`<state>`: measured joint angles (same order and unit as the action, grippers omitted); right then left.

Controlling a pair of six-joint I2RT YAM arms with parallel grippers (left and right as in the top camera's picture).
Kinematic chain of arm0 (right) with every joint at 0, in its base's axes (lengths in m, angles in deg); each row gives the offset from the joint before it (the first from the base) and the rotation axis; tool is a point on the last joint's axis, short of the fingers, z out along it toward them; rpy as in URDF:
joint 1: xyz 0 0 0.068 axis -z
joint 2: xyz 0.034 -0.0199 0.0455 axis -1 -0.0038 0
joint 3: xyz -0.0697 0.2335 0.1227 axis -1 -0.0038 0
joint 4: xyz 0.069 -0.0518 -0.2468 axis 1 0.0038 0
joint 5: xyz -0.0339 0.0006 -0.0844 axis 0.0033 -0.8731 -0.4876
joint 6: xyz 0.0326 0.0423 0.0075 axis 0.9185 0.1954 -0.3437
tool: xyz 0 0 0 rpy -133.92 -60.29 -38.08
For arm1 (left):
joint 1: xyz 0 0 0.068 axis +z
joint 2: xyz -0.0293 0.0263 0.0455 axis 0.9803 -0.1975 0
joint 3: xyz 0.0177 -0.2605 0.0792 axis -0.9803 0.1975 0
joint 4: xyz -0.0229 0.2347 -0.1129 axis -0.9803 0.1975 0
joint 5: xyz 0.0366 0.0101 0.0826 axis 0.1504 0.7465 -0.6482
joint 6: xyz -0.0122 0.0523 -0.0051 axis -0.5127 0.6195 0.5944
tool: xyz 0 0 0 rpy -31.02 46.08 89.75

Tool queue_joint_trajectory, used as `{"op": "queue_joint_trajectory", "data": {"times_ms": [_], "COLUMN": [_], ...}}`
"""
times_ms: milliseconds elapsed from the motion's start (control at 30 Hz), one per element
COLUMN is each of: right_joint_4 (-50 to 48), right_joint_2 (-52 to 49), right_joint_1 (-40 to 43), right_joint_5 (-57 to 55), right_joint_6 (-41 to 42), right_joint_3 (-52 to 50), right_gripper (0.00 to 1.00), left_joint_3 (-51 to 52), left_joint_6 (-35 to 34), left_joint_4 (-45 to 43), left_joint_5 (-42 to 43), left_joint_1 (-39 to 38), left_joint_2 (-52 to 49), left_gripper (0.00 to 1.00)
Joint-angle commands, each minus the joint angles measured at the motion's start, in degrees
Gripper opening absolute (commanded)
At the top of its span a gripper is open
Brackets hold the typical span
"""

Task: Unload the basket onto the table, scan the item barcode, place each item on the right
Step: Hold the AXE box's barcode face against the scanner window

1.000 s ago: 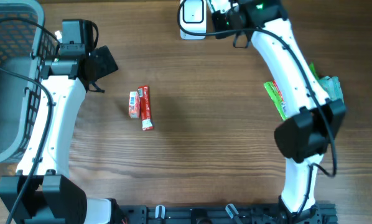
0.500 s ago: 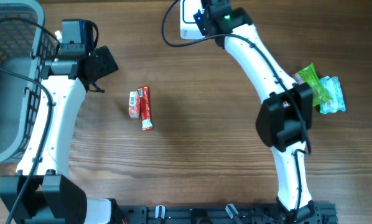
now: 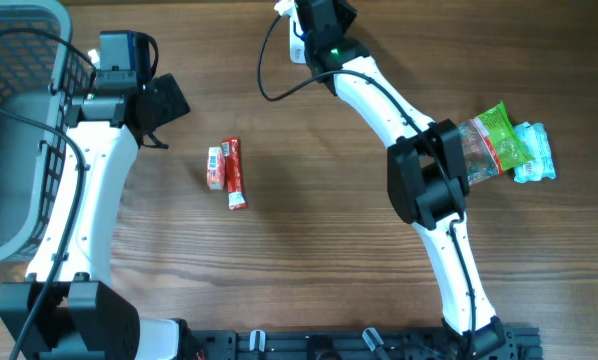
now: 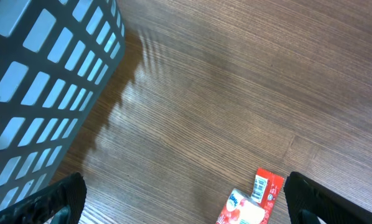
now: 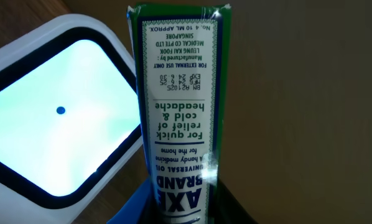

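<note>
Nearest the onlooker, at the front edge of the table (image 3: 309,270), both arm bases stand fixed. Nothing has shifted on the left side over the past second. The left gripper (image 3: 164,105) hangs beside the basket (image 3: 49,60), jaws spread fully and empty. The red sachets (image 3: 229,172) lie untouched near it on the open wood.

Mid-table, right side: the right arm's elbow has swung inward, toward the centre. The green packets (image 3: 501,138) at the right edge, partly hidden by the arm a second ago, now show more fully. They are not being handled.

Far edge: the right gripper (image 3: 319,18) has travelled leftward and now sits over the scanner (image 5: 49,118); a second ago it stood to the scanner's right. Its jaws are pinching the box (image 5: 180,112), a narrow green-and-white carton, by its lower end. In the wrist view the box stands upright just beside the lit scanner window, overlapping the window's right rim.

Finding: the item has been brought to the reader, so the task appears to be at the presenting step. The face seen from the wrist carries printed text only, with no barcode showing. Whether the coded face is turned to the window cannot be told. A small turn of the wrist may yet be needed.
</note>
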<state>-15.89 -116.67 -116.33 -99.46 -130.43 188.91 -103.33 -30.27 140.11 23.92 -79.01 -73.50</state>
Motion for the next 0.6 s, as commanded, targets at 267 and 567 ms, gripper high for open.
{"op": "queue_joint_trajectory", "data": {"times_ms": [267, 567], "right_joint_4": [-1.6, -9.2], "right_joint_2": [-5.6, -5.5], "right_joint_1": [-0.3, -0.5], "right_joint_5": [-5.3, -13.7], "right_joint_6": [-7.4, -4.3], "right_joint_3": [1.2, 1.2], "right_gripper": [0.16, 0.16], "left_joint_3": [-0.5, -0.5], "left_joint_6": [0.7, 0.7], "left_joint_4": [0.0, 0.0], "left_joint_5": [-0.7, -0.7], "left_joint_1": [0.3, 0.3], "left_joint_2": [0.1, 0.2], "left_gripper": [1.0, 1.0]}}
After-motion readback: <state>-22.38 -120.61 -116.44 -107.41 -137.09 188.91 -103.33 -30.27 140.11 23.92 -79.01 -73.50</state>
